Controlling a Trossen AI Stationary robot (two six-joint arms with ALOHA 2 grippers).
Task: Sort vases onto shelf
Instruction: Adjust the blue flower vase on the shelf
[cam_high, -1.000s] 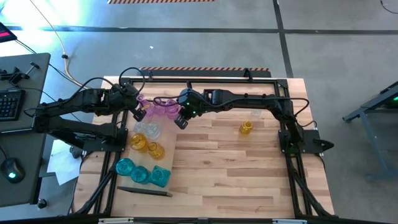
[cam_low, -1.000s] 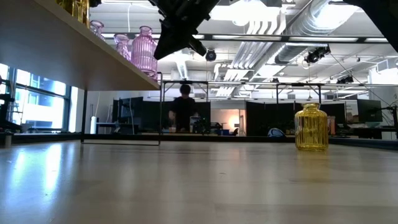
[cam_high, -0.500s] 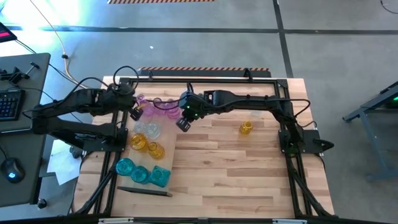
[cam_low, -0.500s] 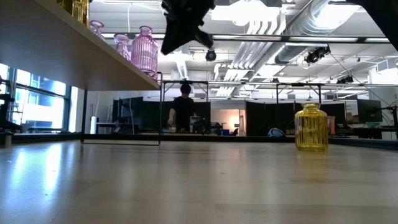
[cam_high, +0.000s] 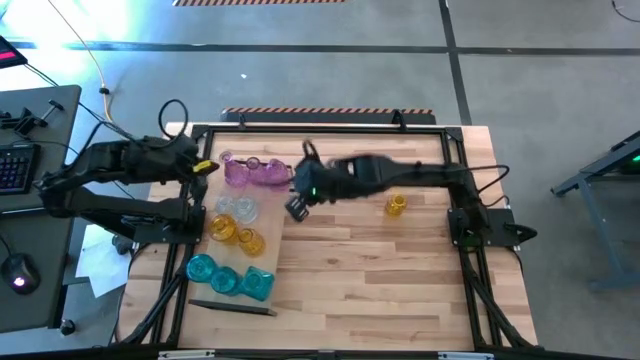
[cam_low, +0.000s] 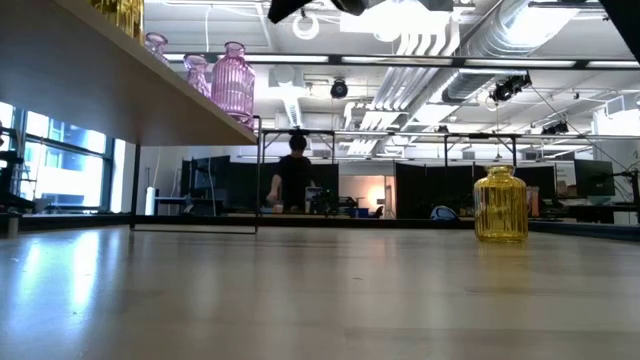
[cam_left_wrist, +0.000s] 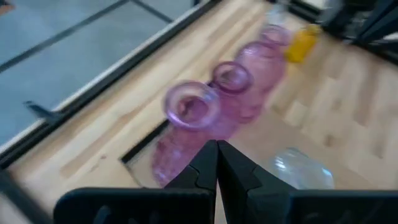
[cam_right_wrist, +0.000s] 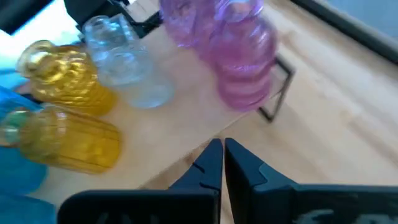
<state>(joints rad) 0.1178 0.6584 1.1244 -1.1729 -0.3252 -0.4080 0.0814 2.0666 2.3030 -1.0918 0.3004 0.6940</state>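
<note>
Both sets of jaws pressed closed, nothing between them. Right gripper (cam_high: 297, 207) hangs above bare tabletop just off the shelf's right edge, near the pink vases; in its own wrist view the fingers (cam_right_wrist: 222, 163) meet flat, pointing toward the shelf. Left gripper (cam_high: 205, 166) sits at the far left corner of the shelf, arm folded back toward the left side of the table; its fingers (cam_left_wrist: 216, 169) also meet, with the pink vases ahead of them. Shelf (cam_high: 262, 228), a light-wood board, lies on the left part of the table (cam_high: 380, 270), running near to far. On it, far end: three pink vases (cam_high: 240, 172) in a row, close together, upright. Nearer: clear vases (cam_high: 241, 209), then two amber-yellow vases (cam_high: 224, 228) side by side. Near end: three teal vases (cam_high: 203, 267) in a row. One amber-yellow vase (cam_high: 396, 205) stands alone, upright, on the tabletop to the right, well apart from the shelf and from both grippers; another pale item just behind it, too faint to tell. A thin dark rod (cam_high: 232, 308) lies on the table at the near end of the shelf. Low view: shelf underside overhead at left, lone yellow vase (cam_low: 500, 204) at right, a person (cam_low: 294, 172) in the room beyond.
</note>
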